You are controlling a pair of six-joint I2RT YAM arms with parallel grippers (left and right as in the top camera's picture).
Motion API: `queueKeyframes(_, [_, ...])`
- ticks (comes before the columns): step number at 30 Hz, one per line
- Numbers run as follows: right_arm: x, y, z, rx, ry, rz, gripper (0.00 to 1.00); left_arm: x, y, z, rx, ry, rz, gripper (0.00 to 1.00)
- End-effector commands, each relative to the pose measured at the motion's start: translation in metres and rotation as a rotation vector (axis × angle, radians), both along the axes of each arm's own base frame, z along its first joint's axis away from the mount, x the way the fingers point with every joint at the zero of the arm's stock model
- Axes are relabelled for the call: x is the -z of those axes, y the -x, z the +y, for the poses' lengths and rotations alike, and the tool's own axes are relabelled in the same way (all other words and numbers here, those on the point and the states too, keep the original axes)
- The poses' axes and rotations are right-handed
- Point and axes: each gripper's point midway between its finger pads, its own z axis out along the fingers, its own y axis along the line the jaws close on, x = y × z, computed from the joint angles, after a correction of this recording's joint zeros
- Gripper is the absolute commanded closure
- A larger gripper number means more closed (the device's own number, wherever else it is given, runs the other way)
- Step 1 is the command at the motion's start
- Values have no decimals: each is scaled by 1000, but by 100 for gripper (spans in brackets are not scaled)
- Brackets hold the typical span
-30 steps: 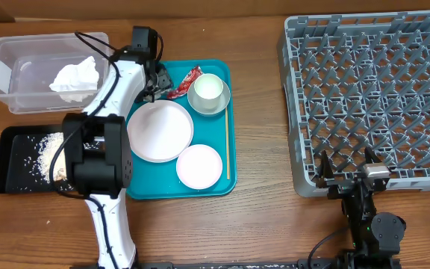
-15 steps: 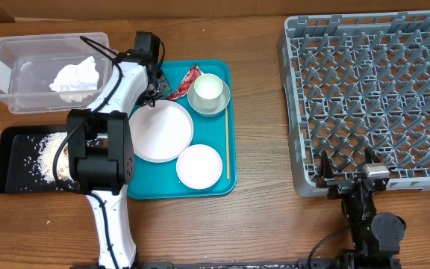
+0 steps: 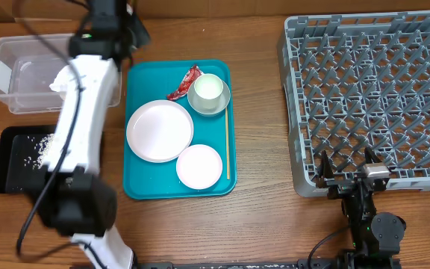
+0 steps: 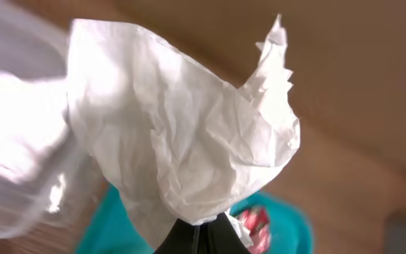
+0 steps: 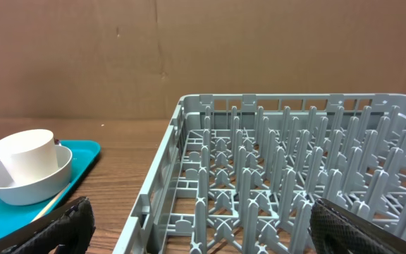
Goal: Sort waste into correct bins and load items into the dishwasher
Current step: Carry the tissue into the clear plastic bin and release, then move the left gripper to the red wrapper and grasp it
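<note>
**LEFT ARM: TISSUE IN GRIP**

The left gripper [image 4: 194,238] is clamped on a crumpled white paper tissue [image 4: 189,134]. It holds the tissue above the table at 11 o'clock, near the clear rectangular plastic bin [image 3: 6,67] and the teal plastic tray [image 3: 144,75]. The right gripper [image 3: 346,166] rests at 5 o'clock, fingers apart, against the grey plastic dish rack [image 3: 372,90].

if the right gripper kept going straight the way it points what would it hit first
Probably the grey dish rack: the open right gripper points straight into its upright pegs, with nothing else showing between. How high it rides over the rim is unclear.
</note>
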Motion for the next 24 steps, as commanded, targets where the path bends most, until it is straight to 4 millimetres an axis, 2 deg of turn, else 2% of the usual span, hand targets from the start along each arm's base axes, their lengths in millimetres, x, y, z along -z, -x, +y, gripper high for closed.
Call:
queueKeyframes(1, [2,0,1,-2,-2,-2,0,-26,13,49,-130,-90,-34,96])
queueKeyframes(5, [2,0,1,-2,-2,-2,0,-14,24,86,-182,-133,33,96])
queueKeyframes(6, [2,0,1,-2,-2,-3,0,-3,30,107,-228,-151,75,94])
queueKeyframes(9, [2,0,1,-2,-2,-2,0,17,36,135,-284,-159,138,70])
queueKeyframes(10, [2,0,1,-2,-2,-2,0,22,39,141,-296,-157,154,59])
queueKeyframes(12, [2,0,1,-2,-2,-2,0,34,43,154,-317,-151,191,27])
queueKeyframes(14, [2,0,1,-2,-2,-3,0,45,47,159,-320,-132,228,18])
queueKeyframes(16, [2,0,1,-2,-2,-2,0,53,51,155,-293,-82,256,13])
queueKeyframes(20, [2,0,1,-2,-2,-3,0,55,40,120,-155,84,229,11])
queueKeyframes(21, [2,0,1,-2,-2,-2,0,54,35,103,-95,149,214,12])
queueKeyframes(22, [2,0,1,-2,-2,-2,0,48,28,66,34,277,187,13])
queueKeyframes(24, [2,0,1,-2,-2,-2,0,42,24,37,128,347,169,13])
